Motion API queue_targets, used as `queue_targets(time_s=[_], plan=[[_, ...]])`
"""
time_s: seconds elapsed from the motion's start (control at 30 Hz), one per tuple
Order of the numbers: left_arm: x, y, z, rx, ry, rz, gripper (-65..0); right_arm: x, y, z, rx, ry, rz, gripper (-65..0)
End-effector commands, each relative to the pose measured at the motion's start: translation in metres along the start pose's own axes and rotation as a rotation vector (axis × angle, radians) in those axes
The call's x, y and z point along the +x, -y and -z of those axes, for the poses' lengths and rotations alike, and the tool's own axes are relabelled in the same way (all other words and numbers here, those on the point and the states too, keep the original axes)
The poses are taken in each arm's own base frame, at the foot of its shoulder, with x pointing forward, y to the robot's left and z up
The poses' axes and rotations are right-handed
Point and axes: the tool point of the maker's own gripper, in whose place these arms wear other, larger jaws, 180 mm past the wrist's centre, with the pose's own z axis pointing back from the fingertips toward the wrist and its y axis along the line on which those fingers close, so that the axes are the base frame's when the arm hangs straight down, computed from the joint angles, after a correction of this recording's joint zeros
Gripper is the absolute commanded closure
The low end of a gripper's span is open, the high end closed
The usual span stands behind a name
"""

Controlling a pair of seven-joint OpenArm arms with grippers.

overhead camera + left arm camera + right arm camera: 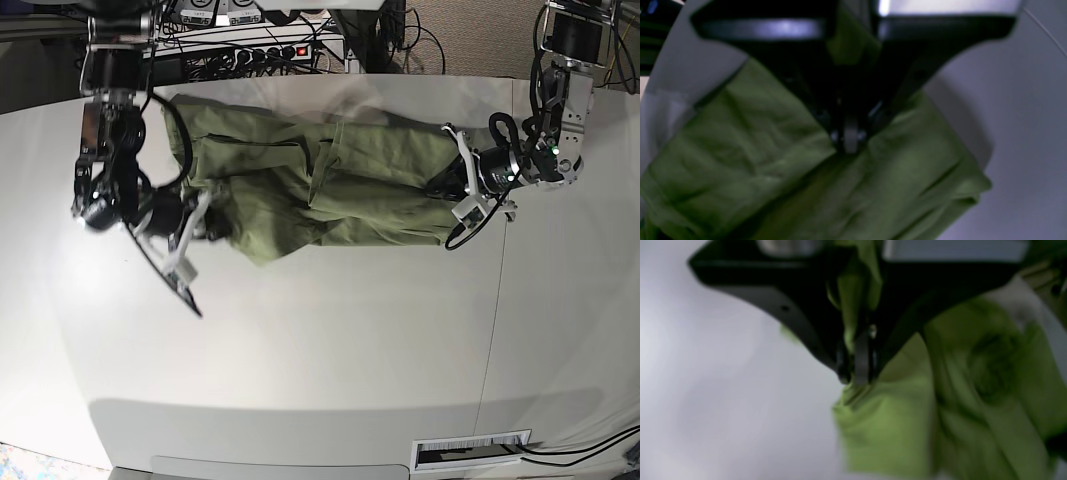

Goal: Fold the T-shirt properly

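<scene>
At T-shirt (330,190) ends | both arms low | left claw (850,141), right claw (858,371) clamped

We see two black arms with silver joints: the left arm (545,130) trails looped black cables and shows small green lights; the right arm (110,150) ends in black wedge-shaped fingers (796,310).

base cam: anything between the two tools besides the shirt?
No. In the base view only the crumpled T-shirt spans the table between the right tool and the left tool; both are shut on its ends.
</scene>
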Motion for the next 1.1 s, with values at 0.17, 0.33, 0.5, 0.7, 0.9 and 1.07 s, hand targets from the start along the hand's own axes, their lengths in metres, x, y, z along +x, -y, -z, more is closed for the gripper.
queue_targets(time_s=[0.17, 0.33, 0.5, 0.7, 0.9, 1.07], plan=[[-0.016, -0.01, -0.004, 0.04, -0.087, 0.027, 0.0, -0.02, -0.003, -0.008, 0.025, -0.029, 0.006, 0.0], [-0.016, -0.01, -0.004, 0.04, -0.088, 0.027, 0.0, -0.034, 0.006, -0.015, -0.009, -0.078, -0.009, 0.0], [-0.016, -0.01, -0.004, 0.04, -0.087, 0.027, 0.0, -0.038, 0.017, -0.019, -0.061, -0.109, -0.028, -1.2], [-0.016, -0.01, -0.004, 0.04, -0.088, 0.027, 0.0, -0.018, 0.025, -0.038, -0.138, -0.05, -0.083, -21.0], [-0.017, -0.011, -0.004, 0.045, -0.095, 0.028, 0.0, -0.018, 0.044, -0.072, -0.231, 0.028, -0.03, -21.0], [-0.016, -0.01, -0.004, 0.044, -0.091, 0.028, 0.0, -0.059, 0.047, -0.083, -0.236, -0.017, 0.065, -22.1]])
